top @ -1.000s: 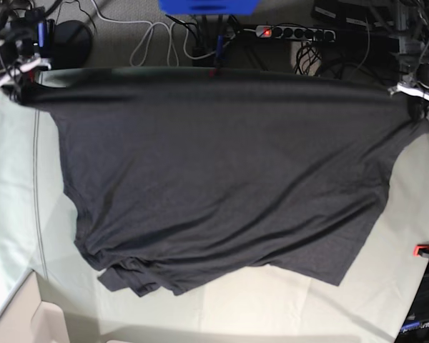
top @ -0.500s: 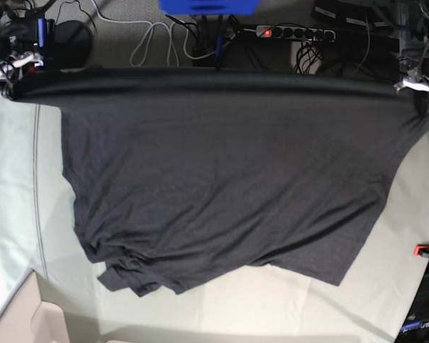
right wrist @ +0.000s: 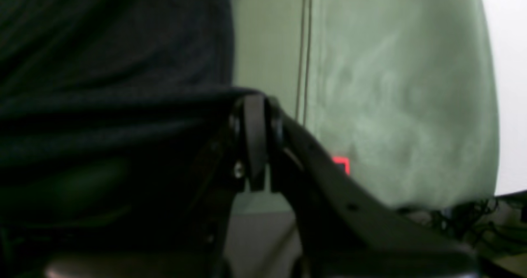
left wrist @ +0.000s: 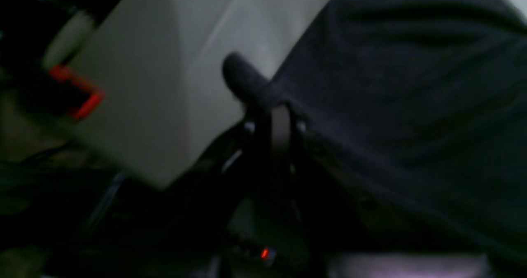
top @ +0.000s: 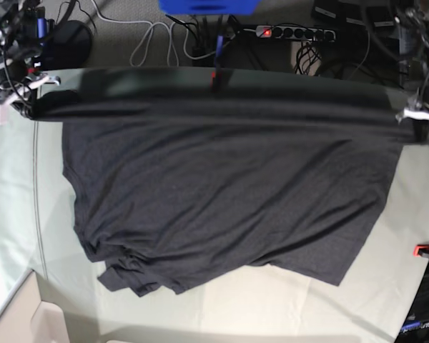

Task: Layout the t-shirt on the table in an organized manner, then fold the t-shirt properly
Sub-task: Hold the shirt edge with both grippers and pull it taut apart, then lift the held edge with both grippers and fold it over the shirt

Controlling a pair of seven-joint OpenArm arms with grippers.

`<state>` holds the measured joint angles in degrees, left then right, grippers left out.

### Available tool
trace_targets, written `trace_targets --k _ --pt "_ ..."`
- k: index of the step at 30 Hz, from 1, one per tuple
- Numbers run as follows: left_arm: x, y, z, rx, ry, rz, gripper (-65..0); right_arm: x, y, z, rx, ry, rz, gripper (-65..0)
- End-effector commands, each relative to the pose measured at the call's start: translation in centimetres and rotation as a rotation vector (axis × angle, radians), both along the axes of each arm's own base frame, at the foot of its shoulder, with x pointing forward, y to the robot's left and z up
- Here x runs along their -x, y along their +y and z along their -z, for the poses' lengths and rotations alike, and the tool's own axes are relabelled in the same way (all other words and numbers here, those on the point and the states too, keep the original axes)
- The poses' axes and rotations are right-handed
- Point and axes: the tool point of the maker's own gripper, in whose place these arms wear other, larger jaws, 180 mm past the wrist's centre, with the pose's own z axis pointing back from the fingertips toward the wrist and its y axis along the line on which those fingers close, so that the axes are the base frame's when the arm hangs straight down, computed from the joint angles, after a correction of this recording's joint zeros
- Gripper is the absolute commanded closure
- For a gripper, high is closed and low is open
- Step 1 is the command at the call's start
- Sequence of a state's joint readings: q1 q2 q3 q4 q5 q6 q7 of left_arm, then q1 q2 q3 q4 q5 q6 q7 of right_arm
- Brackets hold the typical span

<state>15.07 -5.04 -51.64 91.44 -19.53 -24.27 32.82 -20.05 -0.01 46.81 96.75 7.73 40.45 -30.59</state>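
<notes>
The black t-shirt (top: 222, 193) shows its plain side and is stretched across the table (top: 286, 307). Its far edge is lifted taut between both grippers, while the bunched near part rests on the cloth. At the right of the base view, my left gripper (top: 415, 118) is shut on one corner; in the left wrist view, its fingers (left wrist: 263, 117) pinch a fold of the t-shirt (left wrist: 411, 84). My right gripper (top: 21, 100) is shut on the other corner. The right wrist view shows the right gripper (right wrist: 255, 117) clamped on the t-shirt's (right wrist: 115, 84) hem.
A red clamp (top: 425, 250) sits on the table's right edge and another (top: 214, 77) at the far edge. Beyond the far edge lie cables, a power strip (top: 293, 32) and a blue box (top: 207, 6). Bare cloth runs along the left side and front.
Both grippers have drawn the held edge of the t-shirt towards the near side. A strip of table now shows behind that edge. Both stay shut on the cloth.
</notes>
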Motion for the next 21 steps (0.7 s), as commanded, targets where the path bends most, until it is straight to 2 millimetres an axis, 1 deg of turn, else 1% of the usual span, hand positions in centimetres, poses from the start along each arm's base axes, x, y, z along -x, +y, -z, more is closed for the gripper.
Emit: trace_targets --k 1,4,7,9,11,13,15,16,17,20,21 --pt "-0.6 1.0 -1.0 -0.043 -0.022 -0.009 -0.4 -0.7 -0.9 -0.7 0.02 -0.032 0.011 0.0" --pt "-1.5 1.2 -0.4 -0.059 0.001 -0.015 -0.4 -1.1 -1.5 -0.4 0.017 -0.026 0.011 0.0" --pt "-2.3 1.3 -0.8 -0.073 -0.008 -0.015 -0.4 -1.7 -1.8 -0.7 0.03 -0.037 0.013 0.0" --pt "-2.4 1.3 -1.1 -0.076 -0.017 -0.014 -0.4 -1.6 -2.0 -0.8 0.035 -0.035 0.012 0.0" --pt "-2.3 1.4 -1.1 -0.082 -0.012 -0.013 -0.4 -1.4 -2.5 -1.2 0.057 -0.03 0.004 0.0" --pt "-2.2 1.5 -1.0 -0.085 -0.005 -0.012 -0.4 -0.9 -2.7 -1.1 0.061 -0.019 0.001 0.0" --pt "-2.1 1.5 -0.9 -0.08 -0.006 -0.013 -0.4 -1.1 -2.7 -1.3 0.061 -0.028 0.001 0.0" --pt "-2.3 1.5 -1.2 -0.085 -0.014 -0.011 -0.4 -1.2 -2.7 -1.3 0.061 -0.028 0.001 0.0" --pt "-2.3 1.3 -1.4 -0.084 -0.019 -0.011 -0.4 -1.3 -2.7 -1.5 0.067 -0.031 -0.001 0.0" --pt "-2.7 1.1 -3.3 -0.124 -0.057 0.0 -0.2 -1.8 -2.6 -3.7 0.118 -0.069 -0.024 0.0" --pt "-2.6 0.9 -3.6 -0.128 -0.063 0.001 -0.2 -1.6 -2.5 -4.1 0.133 -0.069 -0.03 0.0"
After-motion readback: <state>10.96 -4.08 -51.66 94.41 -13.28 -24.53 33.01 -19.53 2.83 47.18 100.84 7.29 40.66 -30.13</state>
